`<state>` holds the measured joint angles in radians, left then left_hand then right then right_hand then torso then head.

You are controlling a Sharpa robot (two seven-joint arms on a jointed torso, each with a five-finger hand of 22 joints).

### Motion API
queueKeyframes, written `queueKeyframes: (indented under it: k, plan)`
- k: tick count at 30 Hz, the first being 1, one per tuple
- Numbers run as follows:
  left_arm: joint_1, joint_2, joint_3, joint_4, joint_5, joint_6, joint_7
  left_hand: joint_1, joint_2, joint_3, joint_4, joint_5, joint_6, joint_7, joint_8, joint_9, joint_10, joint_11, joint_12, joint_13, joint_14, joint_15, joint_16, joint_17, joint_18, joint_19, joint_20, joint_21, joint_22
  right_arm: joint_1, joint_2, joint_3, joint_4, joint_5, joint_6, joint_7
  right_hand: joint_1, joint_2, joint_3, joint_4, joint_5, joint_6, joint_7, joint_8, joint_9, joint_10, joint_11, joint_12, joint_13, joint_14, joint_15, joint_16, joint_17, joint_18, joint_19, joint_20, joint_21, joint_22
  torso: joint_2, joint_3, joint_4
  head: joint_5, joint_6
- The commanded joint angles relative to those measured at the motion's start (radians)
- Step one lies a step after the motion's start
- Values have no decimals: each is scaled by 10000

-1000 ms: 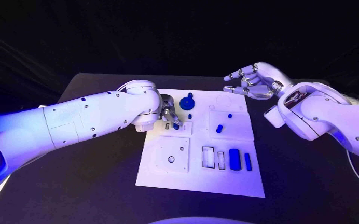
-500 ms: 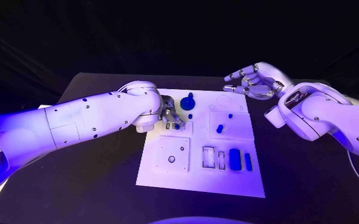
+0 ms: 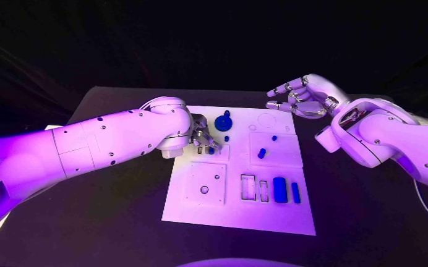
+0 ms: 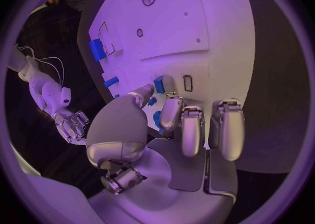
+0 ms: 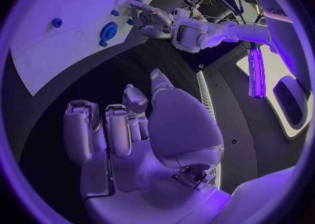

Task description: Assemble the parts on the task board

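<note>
Here, long blue part (image 3: 280,190) lengthwise on task board (image 3: 239,217)

Over the last second the left hand (image 3: 201,138) shifted very slightly along the far-left part of the task board (image 3: 234,212), its fingers (image 4: 172,114) settling close over a small blue part (image 4: 159,84). The right hand (image 3: 300,97) stayed still above the board's far right corner.

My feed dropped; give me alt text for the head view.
The left hand reaches down over small blue parts at the left edge of the white task board. The right hand hovers empty, fingers curled apart, above the board's far right corner.
</note>
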<state>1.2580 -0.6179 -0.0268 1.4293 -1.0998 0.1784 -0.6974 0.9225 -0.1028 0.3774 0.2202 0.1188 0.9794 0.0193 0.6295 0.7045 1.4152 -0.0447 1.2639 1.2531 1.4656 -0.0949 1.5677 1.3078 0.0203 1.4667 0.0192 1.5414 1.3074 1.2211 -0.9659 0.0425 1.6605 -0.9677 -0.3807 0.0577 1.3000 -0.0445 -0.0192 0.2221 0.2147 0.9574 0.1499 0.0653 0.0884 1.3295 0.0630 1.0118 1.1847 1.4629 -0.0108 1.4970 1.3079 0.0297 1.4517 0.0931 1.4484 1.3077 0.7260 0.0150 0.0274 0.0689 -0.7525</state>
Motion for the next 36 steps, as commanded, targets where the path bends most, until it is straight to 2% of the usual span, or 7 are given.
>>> queueKeyframes:
  k: [1, 6, 13, 22, 28, 32, 36]
  plan:
    - [-83, -26, -51, 45, 145, -14, -530, -92, -25, -246, 79, -55, 42, -12, -41, 24, 54, -29, 56, 3, 1052, -53, 31, 2630, -98, 829, -69, 18, 2228, -12, 1, 1, 7, -19, 116, 85, -107, 19, -36, 3, -47, 47, 4, 21, 9, -63, -3, 24, -15, 805, -9, -69, 1534, 184, -31, 19, -34, 500, 6, 0, -7, -6, 7]
    - [-85, -140, -32, 171, 145, -136, -499, -76, -71, -690, 216, -51, 23, -20, -31, 66, 45, -36, 51, 3, 1052, -63, 31, 2630, -95, 825, -80, 9, 2220, -21, 0, 1, -8, -18, 118, 85, -107, 19, -36, 3, -47, 47, 4, 21, 9, -63, -3, 24, -15, 805, -9, -69, 1534, 184, -31, 19, -34, 500, -4, -5, -2, -19, 10]
    - [-77, -385, 172, 455, 144, -264, -459, 5, -73, -1194, 387, -41, -7, -24, -14, 118, 28, -41, 36, -8, 1052, -70, 31, 2630, -102, 838, -90, 24, 2246, -34, -1, 0, -32, -11, 123, 85, -107, 19, -36, 3, -47, 47, 4, 21, 9, -63, -3, 24, -15, 805, -9, -69, 1534, 184, -31, 19, -34, 500, -8, 4, 5, -31, 39]
    - [-1, -694, 586, 857, 143, -438, -422, 85, -56, -1435, 465, -37, -30, -22, -4, 145, 12, -41, 16, -27, 1052, -72, 31, 2630, -93, 821, -92, 0, 2215, -48, -3, -2, -77, 13, 111, 95, -117, 29, -73, 29, -38, 44, 4, 20, 10, -63, -2, 29, -15, 806, -9, -69, 1535, 185, -33, 20, -38, 495, 2, 3, -10, -38, 89]
    - [247, -841, 778, 946, 148, -376, -430, 173, -31, -1690, 553, -28, -119, 4, -26, 163, -57, -22, -73, -111, 1052, -62, 31, 2630, -62, 758, -86, -87, 2096, -57, 3, -4, -114, 31, 118, 96, -117, 29, -73, 29, -38, 44, 4, 20, 10, -63, -2, 29, -15, 806, -9, -69, 1535, 185, -33, 20, -38, 495, 4, 9, -4, -47, 129]
    - [523, -735, 828, 424, 235, 35, -473, 645, 127, -2044, 563, -6, -746, 255, -528, -80, -376, 180, -491, -509, 1052, 80, 31, 2630, -9, 643, 20, -249, 1885, -60, 5, -6, -128, 41, 115, 88, -117, 29, -73, 29, -38, 44, 4, 20, 10, -63, -2, 29, -15, 806, -9, -69, 1535, 185, -33, 20, -38, 495, -7, 18, 26, -49, 136]
    - [617, -428, 833, -273, 290, 178, -395, 1146, 253, -2284, 537, 6, -1088, 518, -1147, -556, -722, 411, -974, -990, 1052, 296, 31, 2630, 23, 576, 188, -347, 1768, -61, 17, -7, -137, 43, 108, 82, -113, 37, -91, 39, -17, 44, 3, 21, 11, -62, -2, 33, -14, 805, -9, -72, 1532, 184, -32, 20, -38, 496, 3, 6, 20, -24, 160]
